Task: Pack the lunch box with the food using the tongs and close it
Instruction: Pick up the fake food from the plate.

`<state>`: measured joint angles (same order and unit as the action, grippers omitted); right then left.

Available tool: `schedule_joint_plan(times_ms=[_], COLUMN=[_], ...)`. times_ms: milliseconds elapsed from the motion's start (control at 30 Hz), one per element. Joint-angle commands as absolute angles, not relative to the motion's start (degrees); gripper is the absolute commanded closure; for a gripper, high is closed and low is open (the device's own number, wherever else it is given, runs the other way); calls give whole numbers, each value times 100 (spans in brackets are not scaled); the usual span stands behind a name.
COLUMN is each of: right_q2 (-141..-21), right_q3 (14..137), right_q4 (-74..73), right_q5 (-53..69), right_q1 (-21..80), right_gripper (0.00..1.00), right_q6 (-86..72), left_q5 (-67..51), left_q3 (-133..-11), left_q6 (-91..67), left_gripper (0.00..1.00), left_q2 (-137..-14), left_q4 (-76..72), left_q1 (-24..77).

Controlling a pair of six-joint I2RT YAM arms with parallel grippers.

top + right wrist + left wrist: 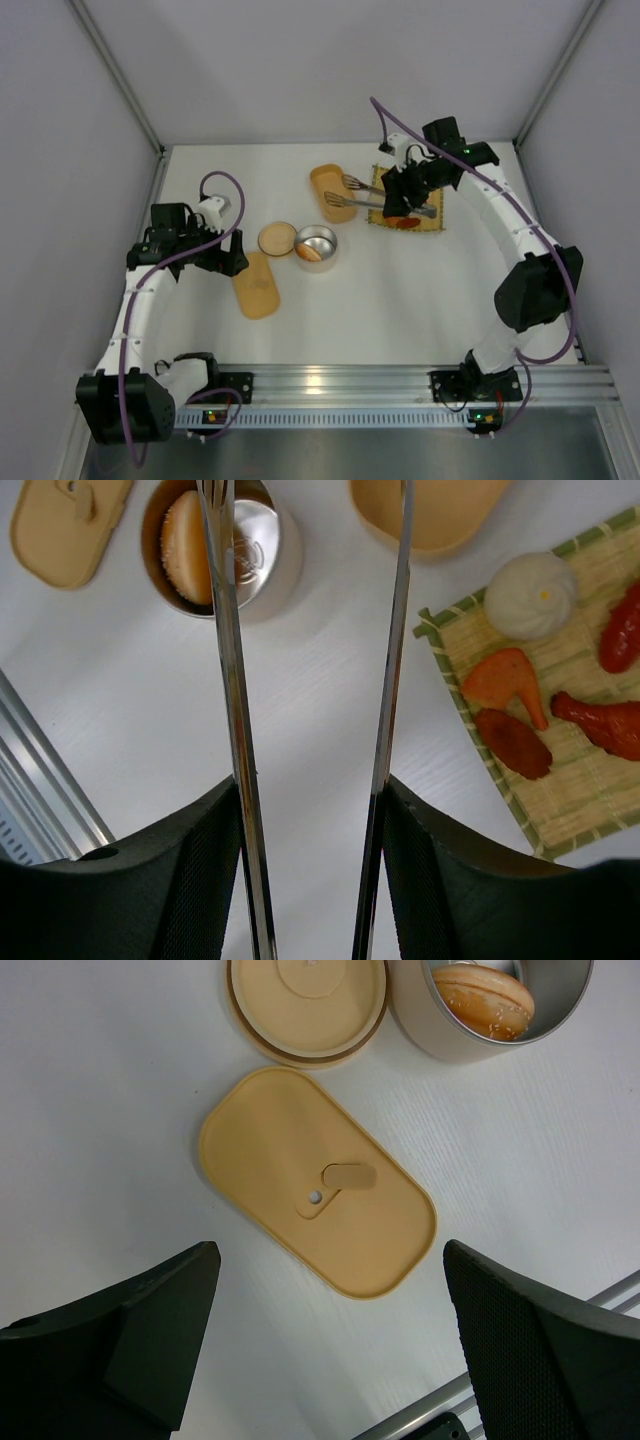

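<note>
Holding tongs [232, 680] clamped in right gripper [312, 790], tips apart, pointing left toward lunch box [333, 192]. Food [512, 742] sits on mat [570, 805], far right. Swing tips back over one piece, squeeze gently. Left gripper [330, 1260] wide apart above lid [300, 1150].

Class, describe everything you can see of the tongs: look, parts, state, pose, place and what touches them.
The tongs are slim, shiny, silvery metal, with two thin straight arms standing apart and nothing between them. The right gripper is part open around them, one black finger against the outside of each arm. In the top view they point left from the gripper, tips over the tan oblong lunch box; whether they touch it cannot be told.
</note>
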<state>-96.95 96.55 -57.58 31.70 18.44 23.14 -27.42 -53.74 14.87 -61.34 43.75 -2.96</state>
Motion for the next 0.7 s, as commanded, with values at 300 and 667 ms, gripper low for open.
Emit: schedule_joint_plan(times_ms=[300,667], right_q2=[-9694,-10432], right_q3=[9712,9756], right_q4=[-5397,-5414], right_q5=[2101,2004], right_q1=[800,738], right_gripper=[48,48], right_q6=[2039,2136], left_q5=[-2848,-2813], left_q3=[-5396,-5344], left_q6=[1406,1424], left_gripper=[2,2], left_q2=[-6100,-6126], left_q4=[4157,4157], left_q1=[-290,-299])
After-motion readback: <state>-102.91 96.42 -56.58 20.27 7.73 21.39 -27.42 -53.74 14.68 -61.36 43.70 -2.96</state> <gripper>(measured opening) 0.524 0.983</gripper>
